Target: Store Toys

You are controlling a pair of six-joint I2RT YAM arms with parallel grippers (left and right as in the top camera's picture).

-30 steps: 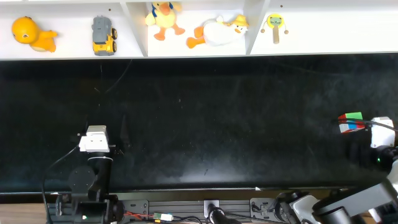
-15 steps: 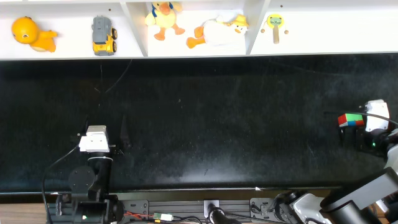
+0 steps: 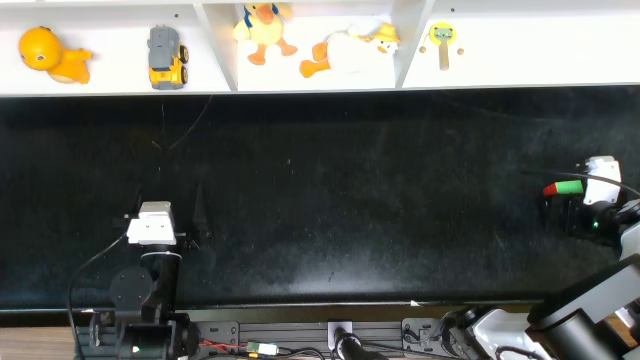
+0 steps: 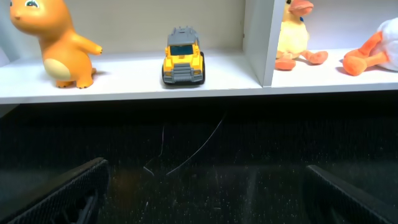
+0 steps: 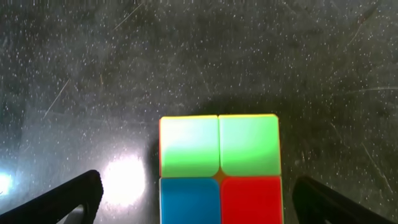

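**Pick-up of the cube, grasp not yet closed**

Your right gripper point(image 5: 196, 182) sits spread, a finger on each side of the colour cube point(image 5: 219, 168) and neither touching it. The cube rests on the dark surface point(image 3: 350, 200) at its right edge, well apart from the white shelf point(image 3: 520, 60) along the far side. It shows two green tiles on top, with blue and red tiles facing you. Judging by this, you next need to clench squarely on its flat sides, lift, then carry it far to a shelf compartment. Your left gripper point(image 4: 206, 167) hangs released, near-left.
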